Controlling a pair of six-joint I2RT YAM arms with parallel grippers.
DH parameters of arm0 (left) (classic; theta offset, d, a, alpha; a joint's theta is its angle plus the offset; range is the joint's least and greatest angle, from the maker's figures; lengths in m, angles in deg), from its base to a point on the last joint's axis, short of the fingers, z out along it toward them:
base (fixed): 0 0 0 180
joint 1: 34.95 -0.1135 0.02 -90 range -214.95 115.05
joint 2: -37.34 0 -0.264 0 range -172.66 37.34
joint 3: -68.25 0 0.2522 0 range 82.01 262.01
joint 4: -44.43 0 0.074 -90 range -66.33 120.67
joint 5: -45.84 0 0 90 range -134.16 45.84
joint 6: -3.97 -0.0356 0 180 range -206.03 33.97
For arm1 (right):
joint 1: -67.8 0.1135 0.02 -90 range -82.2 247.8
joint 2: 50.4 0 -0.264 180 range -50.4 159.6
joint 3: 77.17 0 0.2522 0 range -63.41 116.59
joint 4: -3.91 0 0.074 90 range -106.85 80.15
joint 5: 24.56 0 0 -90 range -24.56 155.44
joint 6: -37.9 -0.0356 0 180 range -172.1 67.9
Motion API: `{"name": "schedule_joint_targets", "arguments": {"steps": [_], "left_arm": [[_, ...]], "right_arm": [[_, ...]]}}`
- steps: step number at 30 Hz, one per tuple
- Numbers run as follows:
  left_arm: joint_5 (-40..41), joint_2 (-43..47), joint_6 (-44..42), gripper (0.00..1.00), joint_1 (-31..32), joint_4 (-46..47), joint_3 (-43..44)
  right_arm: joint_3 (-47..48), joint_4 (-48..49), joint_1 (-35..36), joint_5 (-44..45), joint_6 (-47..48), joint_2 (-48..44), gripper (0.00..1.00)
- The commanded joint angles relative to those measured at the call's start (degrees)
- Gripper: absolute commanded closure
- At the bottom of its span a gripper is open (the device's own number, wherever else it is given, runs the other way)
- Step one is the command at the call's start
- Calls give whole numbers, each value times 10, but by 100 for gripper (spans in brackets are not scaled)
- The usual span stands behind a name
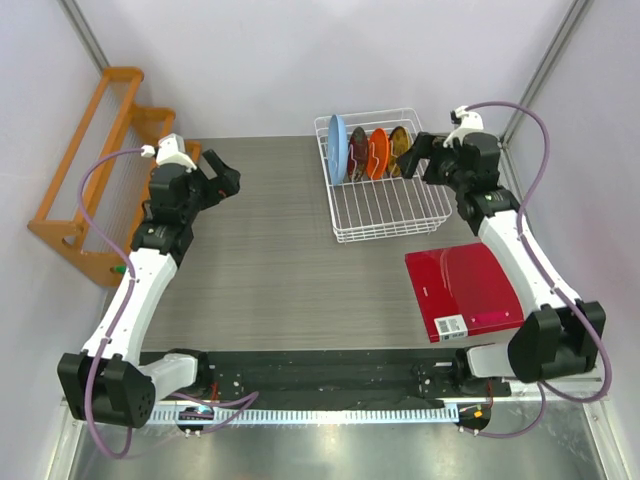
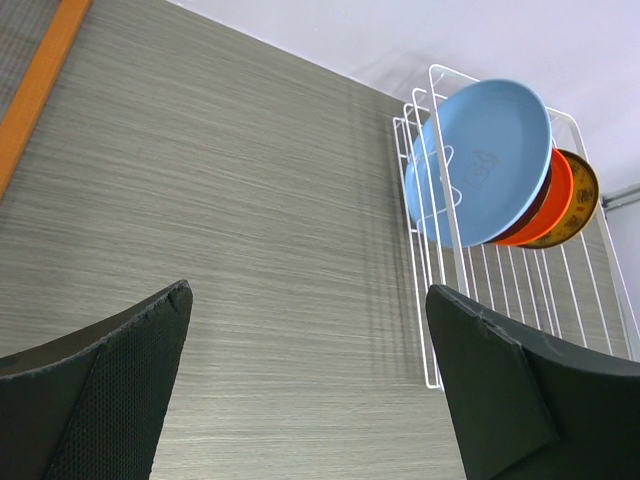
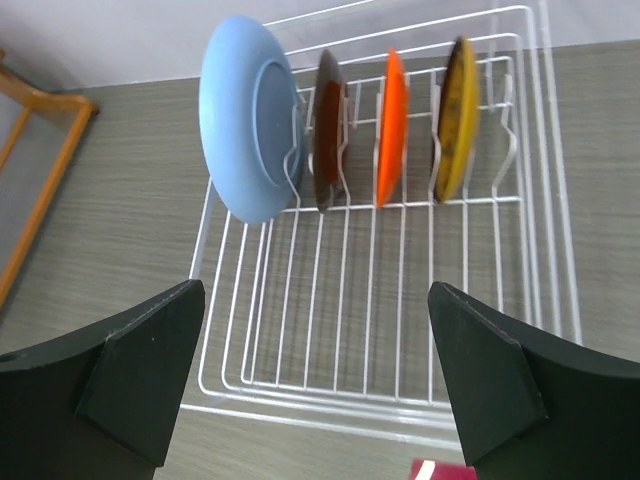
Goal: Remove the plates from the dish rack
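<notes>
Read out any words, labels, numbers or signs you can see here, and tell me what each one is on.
No text here can be read.
White sticker on the red book: barcode-like print, too small to read.
Faint mark on the light blue plate: too blurred to read.

surface: grey table (image 1: 270, 250) | far right: dish rack (image 1: 392, 222) | near right: red book (image 1: 465, 290)
</notes>
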Motion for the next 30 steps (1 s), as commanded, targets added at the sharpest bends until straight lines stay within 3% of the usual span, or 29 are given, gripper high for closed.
{"name": "schedule_joint_targets", "arguments": {"steps": [1,9,11,21,27,30], "left_arm": [[-11,-10,-2,1,0,27,-5],[-19,-37,0,1,2,33,-26],[15,-43,-1,0,9,36,-33],[131,-69,-13,0,69,51,-46],[164,-74,-6,0,86,55,-53],[164,-76,-6,0,86,55,-55]], "right_arm": [[82,8,7,-51,4,95,0],[321,-100,67,55,58,265,0],[366,-105,84,72,64,300,1],[523,-151,163,202,109,413,4],[607,-172,197,288,149,473,5],[636,-184,207,326,152,504,10]]}}
